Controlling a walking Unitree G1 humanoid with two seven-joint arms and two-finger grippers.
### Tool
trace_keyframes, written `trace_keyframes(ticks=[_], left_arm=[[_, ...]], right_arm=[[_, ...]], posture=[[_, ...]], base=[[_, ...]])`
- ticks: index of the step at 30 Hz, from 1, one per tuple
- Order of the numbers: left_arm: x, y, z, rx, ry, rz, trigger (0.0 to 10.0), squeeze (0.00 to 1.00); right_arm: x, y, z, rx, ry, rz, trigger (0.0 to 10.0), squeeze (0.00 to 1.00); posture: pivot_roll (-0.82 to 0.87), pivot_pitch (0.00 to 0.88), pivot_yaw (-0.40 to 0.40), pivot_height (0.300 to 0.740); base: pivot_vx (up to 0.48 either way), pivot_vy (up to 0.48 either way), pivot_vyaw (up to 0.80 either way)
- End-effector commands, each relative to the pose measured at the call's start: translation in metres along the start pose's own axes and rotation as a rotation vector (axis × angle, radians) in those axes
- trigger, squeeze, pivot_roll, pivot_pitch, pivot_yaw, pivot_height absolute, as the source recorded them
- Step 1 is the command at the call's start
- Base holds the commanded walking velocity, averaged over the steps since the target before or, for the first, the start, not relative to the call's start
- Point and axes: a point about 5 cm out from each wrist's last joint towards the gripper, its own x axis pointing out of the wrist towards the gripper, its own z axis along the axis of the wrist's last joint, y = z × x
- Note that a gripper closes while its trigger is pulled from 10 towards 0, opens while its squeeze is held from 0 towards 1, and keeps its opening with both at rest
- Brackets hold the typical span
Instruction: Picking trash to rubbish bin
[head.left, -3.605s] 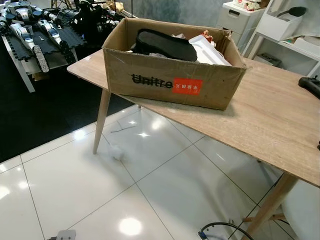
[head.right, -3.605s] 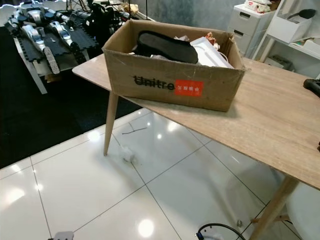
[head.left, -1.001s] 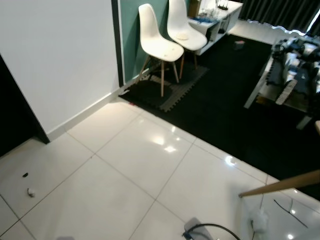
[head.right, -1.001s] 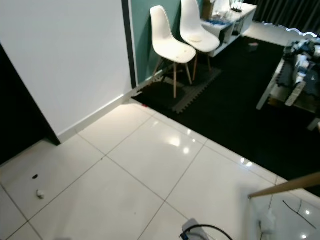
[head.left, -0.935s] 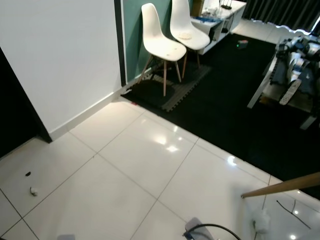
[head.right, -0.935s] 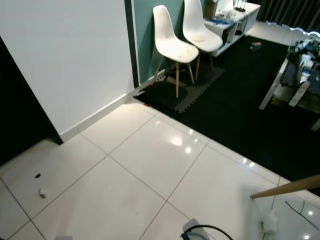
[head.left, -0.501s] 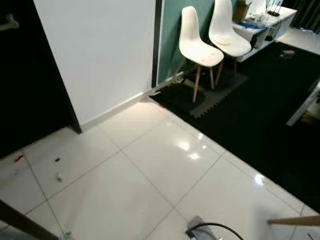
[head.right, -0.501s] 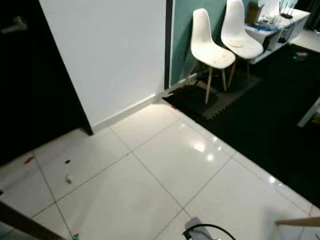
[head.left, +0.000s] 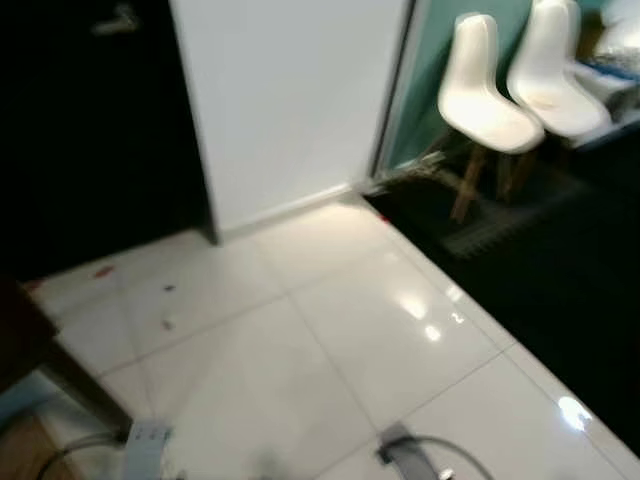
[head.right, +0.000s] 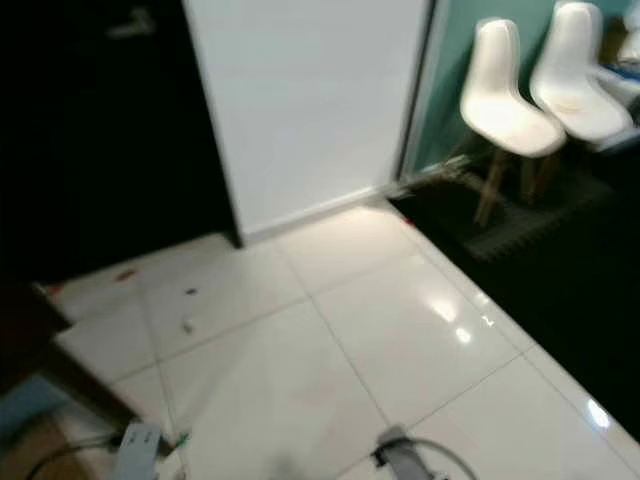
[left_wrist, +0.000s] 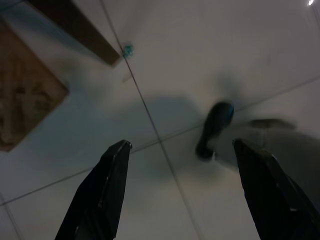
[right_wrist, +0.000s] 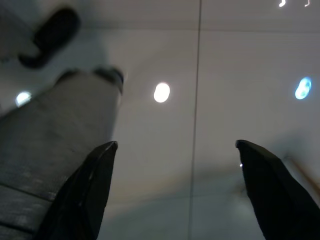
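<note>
Small bits of litter lie on the white tiled floor near a dark doorway: a tiny white scrap (head.left: 167, 323), a dark speck (head.left: 168, 288) and a red scrap (head.left: 103, 270). The head views are blurred. In the left wrist view my left gripper (left_wrist: 181, 145) hangs open above the tiles with nothing between its fingers. My right gripper (right_wrist: 176, 145) is open too, over bare floor, beside my own grey leg (right_wrist: 50, 145).
Two white chairs (head.left: 490, 100) stand on a black mat at the right by a teal wall. A white wall (head.left: 290, 100) and the dark doorway (head.left: 90, 130) lie ahead. A dark wooden furniture leg (head.left: 60, 370), my left arm's grey wrist mount and a cable (head.left: 420, 455) are close by.
The camera has swung left: the table with the cardboard box left the picture, the chairs slid right, and the dark doorway, floor scraps and wooden leg came into view.
</note>
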Motion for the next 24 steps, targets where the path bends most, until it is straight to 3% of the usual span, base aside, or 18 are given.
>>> trace_keyframes(ticks=[1,5,6,7,8,9,11,14,18,20,21,24], left_arm=[[0.004,-0.016,0.006,0.049,-0.013,-0.09,10.0,0.0],[0.008,-0.028,0.015,0.071,-0.039,-0.142,10.0,0.0],[0.011,-0.048,0.021,0.103,-0.052,-0.24,10.0,0.0],[0.012,-0.059,0.02,0.123,-0.045,-0.292,10.0,0.0],[0.012,-0.059,0.02,0.123,-0.045,-0.292,10.0,0.0],[0.011,-0.074,0.016,0.149,-0.02,-0.36,10.0,0.0],[0.011,-0.081,0.011,0.164,0.009,-0.393,10.0,0.0],[0.011,-0.082,0.009,0.186,0.018,-0.4,10.0,0.0],[0.01,-0.068,0.01,0.057,0.026,-0.367,10.0,0.0],[0.01,-0.068,0.01,0.057,0.026,-0.367,10.0,0.0],[0.01,-0.058,0.008,-0.035,0.021,-0.326,10.0,0.0],[0.009,-0.053,0.006,-0.068,0.024,-0.309,10.0,0.0]], right_arm=[[-0.001,-0.001,-0.013,0.172,0.046,-0.024,10.0,0.0],[-0.001,-0.004,-0.015,0.273,0.048,-0.039,10.0,0.0],[-0.001,-0.005,-0.014,0.373,0.042,-0.043,10.0,0.0],[-0.001,-0.005,-0.013,0.413,0.034,-0.041,10.0,0.0],[-0.001,-0.005,-0.013,0.413,0.034,-0.041,10.0,0.0],[-0.001,-0.006,-0.01,0.465,0.013,-0.034,10.0,0.0],[0.0,-0.006,-0.005,0.471,-0.012,-0.02,10.0,0.0],[0.0,-0.005,-0.002,0.467,-0.025,-0.011,10.0,0.0],[0.0,0.0,0.003,0.44,-0.034,0.012,10.0,0.0],[0.0,0.0,0.003,0.44,-0.034,0.012,10.0,0.0],[0.0,0.003,0.006,0.382,-0.04,0.028,10.0,0.0],[0.0,0.006,0.007,0.331,-0.044,0.046,10.0,0.0]], posture=[[0.18,0.101,-0.04,0.74],[0.18,0.101,-0.04,0.74],[0.18,0.101,-0.04,0.74],[0.18,0.101,-0.04,0.74],[0.18,0.101,-0.04,0.74],[0.18,0.101,-0.04,0.74],[0.15,0.1,-0.029,0.74],[0.15,0.1,-0.029,0.74],[0.14,0.1,-0.024,0.74],[0.14,0.1,-0.024,0.74],[0.15,0.096,-0.024,0.74],[0.15,0.096,-0.024,0.74]], base=[[0.0,0.0,0.72],[0.0,0.0,0.72],[0.0,0.0,0.69],[0.0,0.0,0.69],[0.0,0.0,0.69],[0.0,0.0,0.69],[0.0,0.0,0.69],[0.0,0.0,0.69],[0.0,0.0,0.69],[0.0,0.0,0.69],[0.0,0.0,0.69],[0.0,0.0,0.69]])
